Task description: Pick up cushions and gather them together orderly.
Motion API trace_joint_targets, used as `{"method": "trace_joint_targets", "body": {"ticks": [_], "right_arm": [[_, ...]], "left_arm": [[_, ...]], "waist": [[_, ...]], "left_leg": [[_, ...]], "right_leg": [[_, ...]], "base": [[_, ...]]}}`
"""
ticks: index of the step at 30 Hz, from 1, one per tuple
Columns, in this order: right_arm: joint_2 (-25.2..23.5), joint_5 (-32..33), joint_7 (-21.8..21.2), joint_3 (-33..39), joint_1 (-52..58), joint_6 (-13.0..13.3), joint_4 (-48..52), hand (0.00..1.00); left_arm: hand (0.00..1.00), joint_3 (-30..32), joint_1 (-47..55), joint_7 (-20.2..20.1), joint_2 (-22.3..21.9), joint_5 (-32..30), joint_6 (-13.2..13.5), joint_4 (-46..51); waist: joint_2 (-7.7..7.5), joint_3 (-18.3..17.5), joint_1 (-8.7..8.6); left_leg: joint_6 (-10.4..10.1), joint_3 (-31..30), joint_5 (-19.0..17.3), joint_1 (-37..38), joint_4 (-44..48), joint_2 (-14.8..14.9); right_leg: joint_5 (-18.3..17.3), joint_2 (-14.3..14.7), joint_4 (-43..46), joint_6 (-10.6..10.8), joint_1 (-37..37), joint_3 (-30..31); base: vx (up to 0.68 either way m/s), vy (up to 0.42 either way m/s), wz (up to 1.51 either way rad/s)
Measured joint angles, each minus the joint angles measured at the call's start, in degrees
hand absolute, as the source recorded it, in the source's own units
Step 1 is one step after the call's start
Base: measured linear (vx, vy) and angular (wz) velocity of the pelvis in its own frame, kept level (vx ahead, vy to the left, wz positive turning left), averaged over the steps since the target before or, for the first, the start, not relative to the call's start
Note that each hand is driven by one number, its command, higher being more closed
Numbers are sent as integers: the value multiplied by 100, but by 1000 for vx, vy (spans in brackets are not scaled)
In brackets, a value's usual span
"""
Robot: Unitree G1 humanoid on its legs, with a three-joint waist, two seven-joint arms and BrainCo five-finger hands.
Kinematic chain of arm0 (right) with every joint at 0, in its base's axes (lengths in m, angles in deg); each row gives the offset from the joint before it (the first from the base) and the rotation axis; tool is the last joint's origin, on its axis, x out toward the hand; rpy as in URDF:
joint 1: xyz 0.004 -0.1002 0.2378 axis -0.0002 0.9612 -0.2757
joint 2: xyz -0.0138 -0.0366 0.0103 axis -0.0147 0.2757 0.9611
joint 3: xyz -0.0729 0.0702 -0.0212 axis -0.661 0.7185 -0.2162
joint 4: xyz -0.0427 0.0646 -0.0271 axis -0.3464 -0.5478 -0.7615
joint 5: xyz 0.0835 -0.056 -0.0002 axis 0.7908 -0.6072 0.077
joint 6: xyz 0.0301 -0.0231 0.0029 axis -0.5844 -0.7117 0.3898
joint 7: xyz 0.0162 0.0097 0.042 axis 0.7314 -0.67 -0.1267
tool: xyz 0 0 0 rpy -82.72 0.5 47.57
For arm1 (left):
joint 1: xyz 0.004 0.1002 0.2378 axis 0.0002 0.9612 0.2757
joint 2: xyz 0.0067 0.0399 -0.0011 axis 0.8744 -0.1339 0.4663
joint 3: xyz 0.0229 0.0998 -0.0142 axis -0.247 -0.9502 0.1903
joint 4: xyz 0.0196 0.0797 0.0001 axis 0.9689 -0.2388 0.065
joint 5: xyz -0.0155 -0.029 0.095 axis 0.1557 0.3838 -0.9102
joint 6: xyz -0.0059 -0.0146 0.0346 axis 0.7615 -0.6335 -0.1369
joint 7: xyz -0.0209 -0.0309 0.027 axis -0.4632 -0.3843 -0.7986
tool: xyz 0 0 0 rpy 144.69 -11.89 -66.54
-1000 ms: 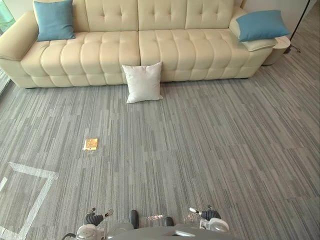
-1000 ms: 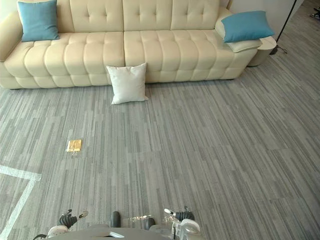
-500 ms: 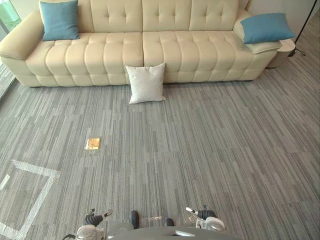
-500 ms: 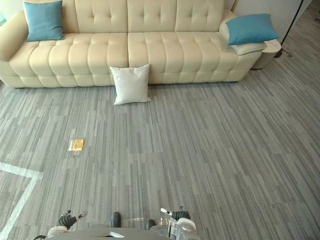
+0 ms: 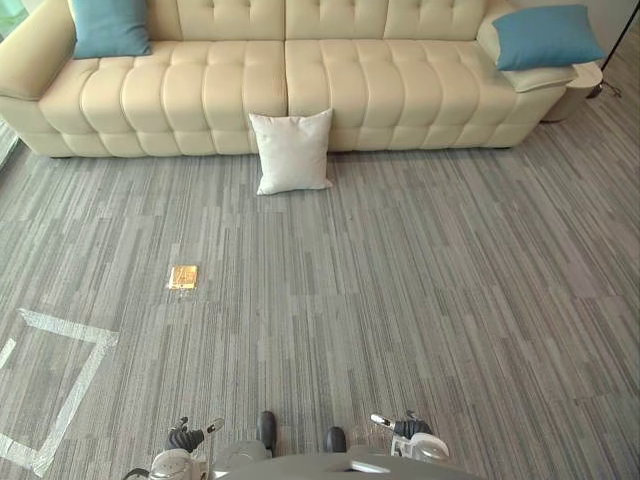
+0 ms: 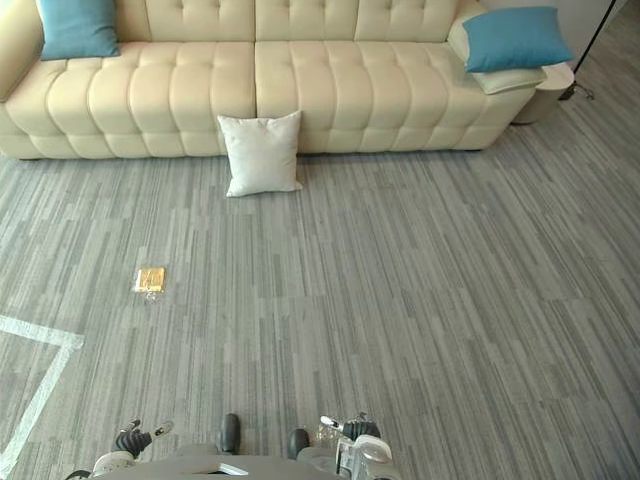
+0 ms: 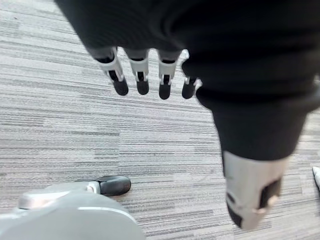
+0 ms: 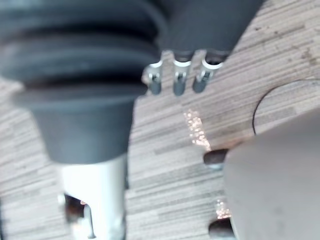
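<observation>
Left hand (image 7: 165, 82) and right hand (image 8: 179, 82) both hang empty, fingers straight and loosely apart, well short of the long cream tufted sofa (image 5: 380, 90), with grey striped carpet (image 5: 450, 300) between. Nearest of the cushions, the white square fabric cushion (image 5: 292, 152) stands upright on the floor, leaning on the sofa's front at its middle seam. It is almost dead ahead and a shade to the robot's left, so I judge neither hand much nearer. Farther back, a blue square cushion (image 5: 110, 25) sits at the sofa's left end and a second blue cushion (image 5: 545, 35) on its right armrest.
</observation>
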Motion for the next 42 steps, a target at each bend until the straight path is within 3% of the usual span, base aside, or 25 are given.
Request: {"method": "trace_joint_targets", "body": {"ticks": [10,11,12,13,16,19,20,23,25,26,27,28,29,30,31,32,33,35,37,38,39,42], "right_arm": [[-53,6,3,113,-193,-2,52,0],[-47,8,3,118,-193,-4,99,0],[-45,9,0,120,-191,-5,122,0],[-24,10,3,132,-156,6,288,0],[2,11,-1,109,-42,6,649,0],[-6,136,0,103,-2,18,735,0],[4,204,2,108,-16,48,731,0],[27,260,-2,104,-97,114,757,0],[50,367,-1,104,-158,148,840,0],[50,369,-1,106,-151,154,893,0],[50,367,0,108,-133,151,893,0],[50,385,0,143,-38,149,918,0],[82,398,-2,295,-81,140,918,0],[88,394,0,370,-128,139,926,0],[104,428,-1,497,-136,145,951,0],[100,458,1,479,-107,128,975,0],[88,458,1,378,-68,128,1048,0],[-4,456,0,242,32,120,1199,0],[-48,448,-4,130,119,145,1231,0],[-79,449,-11,84,120,130,1266,0],[-109,448,-12,87,119,126,1265,0],[-130,452,-10,102,162,99,1265,0]], "left_arm": [[0,1,-96,5,5,3,1,91],[0,-3,-110,7,-17,1,8,141],[0,-4,-111,7,-27,-5,8,143],[0,-26,-116,10,-51,-16,9,148],[0,-219,-131,5,-50,-69,8,174],[0,-186,-175,15,-35,-69,7,182],[0,-167,-200,15,-48,-69,5,180],[0,-147,-315,16,-125,-74,1,178],[0,-171,-412,14,-188,-78,2,176],[0,-226,-488,8,-208,-103,3,176],[0,-232,-510,5,-215,-119,4,176],[0,-220,-506,-2,-240,-124,5,168],[0,-163,-580,-3,-387,-120,16,127],[0,-133,-631,-12,-439,-119,29,133],[0,-36,-701,-11,-576,-118,37,160],[0,117,-668,-10,-692,-103,32,178],[0,221,-633,-9,-754,-67,30,190],[0,254,-584,-18,-804,-48,33,389],[0,266,-568,-35,-851,-47,42,631],[0,290,-534,-48,-865,-46,36,789],[0,412,-523,-49,-904,-45,34,838],[0,575,-520,-46,-904,5,33,972]], "waist": [[-20,23,84],[77,102,124],[94,113,124],[179,164,124],[291,240,93],[232,294,72],[227,309,52],[305,359,-13],[380,430,-99],[313,477,-182],[257,499,-205],[203,490,-251],[323,521,-278],[414,550,-247],[494,609,-236],[526,629,-249],[529,640,-268],[545,636,-264],[542,632,-138],[537,625,-4],[541,622,57],[538,618,132]], "left_leg": [[176,340,-425,-305,276,-120],[232,364,-777,-418,763,-55],[237,367,-816,-422,802,-46],[287,367,-1015,-429,1003,-17],[456,265,-1389,-177,1298,-73],[508,111,-1634,193,1390,-99],[495,-24,-1664,505,1259,-72],[288,-112,-1781,852,1125,119],[170,-205,-1843,1023,1072,289],[43,-344,-1903,1184,1055,292],[-66,-415,-1953,1299,1053,273],[-279,-558,-2077,1535,1048,263],[-361,-669,-2075,1660,1127,464],[-574,-631,-1954,1588,1264,546],[-755,-601,-1604,1488,1640,559],[-614,-499,-1073,1299,2411,580],[-628,-433,-492,1033,3354,635],[-627,-282,-518,485,4931,928],[-643,47,-578,-78,6057,1289],[-508,421,-663,-512,6651,1638],[-419,657,-774,-842,6880,1885],[-392,956,-1217,-1494,6667,2076]], "right_leg": [[-90,-164,192,148,-415,208],[-197,-157,714,299,-588,188],[-223,-156,791,325,-614,187],[-398,-160,1470,347,-826,144],[-613,-400,4192,177,-1918,-96],[-1048,-438,5412,83,-2402,-198],[-1373,-403,5457,63,-2606,-469],[-1428,-88,4601,-89,-3112,-872],[-909,219,3354,-212,-3374,-980],[-278,322,2306,-276,-3462,-1006],[21,334,1877,-328,-3456,-984],[778,351,1405,-537,-3428,-826],[1186,443,1748,-914,-3414,-872],[1020,429,1983,-992,-3457,-938],[775,424,2295,-1031,-3427,-1045],[456,466,2396,-1021,-3153,-1061],[234,482,2356,-1047,-2795,-1038],[-20,587,2163,-1087,-2195,-1029],[-233,714,1986,-1130,-1663,-959],[-402,796,1863,-1122,-1295,-822],[-477,830,1737,-1106,-1027,-692],[-487,827,1293,-1050,-423,-422]], "base": [[81,33,-18],[102,86,-14],[105,106,-18],[64,97,-9],[151,117,9],[306,87,29],[422,37,35],[412,-9,26],[555,-47,42],[576,-58,54],[735,-105,70],[646,-140,57],[643,-156,49],[618,-187,29],[615,-218,15],[760,-279,13],[783,-264,13],[557,-176,11],[430,-131,-18],[534,-108,-47],[430,-53,-47],[415,16,-35]]}}
